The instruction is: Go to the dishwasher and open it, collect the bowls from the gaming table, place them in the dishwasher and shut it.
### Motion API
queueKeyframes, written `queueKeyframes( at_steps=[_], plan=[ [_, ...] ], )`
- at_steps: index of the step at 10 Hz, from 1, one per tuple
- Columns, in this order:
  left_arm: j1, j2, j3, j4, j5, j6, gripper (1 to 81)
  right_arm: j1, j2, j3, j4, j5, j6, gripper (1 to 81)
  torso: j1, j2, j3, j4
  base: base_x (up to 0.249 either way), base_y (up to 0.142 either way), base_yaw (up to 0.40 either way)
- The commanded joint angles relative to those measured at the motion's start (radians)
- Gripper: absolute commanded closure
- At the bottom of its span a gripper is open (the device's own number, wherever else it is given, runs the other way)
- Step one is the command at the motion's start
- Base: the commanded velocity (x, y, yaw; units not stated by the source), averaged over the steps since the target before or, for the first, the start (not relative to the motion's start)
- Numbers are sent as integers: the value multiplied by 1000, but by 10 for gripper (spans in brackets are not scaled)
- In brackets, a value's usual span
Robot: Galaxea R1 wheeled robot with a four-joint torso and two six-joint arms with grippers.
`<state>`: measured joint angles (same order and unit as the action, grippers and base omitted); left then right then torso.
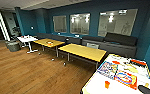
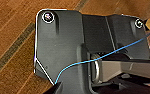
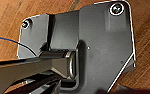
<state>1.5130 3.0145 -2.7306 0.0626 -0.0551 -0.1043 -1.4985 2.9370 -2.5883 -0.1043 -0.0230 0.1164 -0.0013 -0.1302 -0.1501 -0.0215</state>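
Where teal walls [image 1: 96, 7] rise, wood floor [image 1: 28, 72], yellow tables [image 1: 83, 52].

Tables standing across the wooden floor [image 1: 28, 72]

We are seeing two yellow tables [image 1: 83, 52] sitting end to end, the far one bearing a small orange thing [image 1: 50, 43]; a white table [image 1: 27, 38] beyond; and a near white table [image 1: 96, 87] carrying colourful game boards [image 1: 126, 78] and an orange cup [image 1: 107, 84].

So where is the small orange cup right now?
In the head view the orange cup stands on the white table at lower right, near its front edge, just left of the colourful game board.
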Motion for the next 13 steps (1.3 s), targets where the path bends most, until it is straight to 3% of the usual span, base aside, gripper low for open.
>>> queueKeyframes(
  at_steps=[1, 9, 13],
  plan=[
    [-52, -2, 0, -1, 49, 5, 10, 59, -10, 1, 3, -49, -1, 10, 1, 0, 0, 0, 101, 0, 0],
    [-52, 2, -1, 8, 51, 5, 10, 59, -8, -1, 5, -49, -1, 10, 1, 0, 0, 0, 0, 0, 0],
    [-52, -5, 0, 6, 49, 5, 10, 57, -8, -1, 6, -49, -1, 10, 1, 0, 0, 0, 0, 0, -256]
  ],
)
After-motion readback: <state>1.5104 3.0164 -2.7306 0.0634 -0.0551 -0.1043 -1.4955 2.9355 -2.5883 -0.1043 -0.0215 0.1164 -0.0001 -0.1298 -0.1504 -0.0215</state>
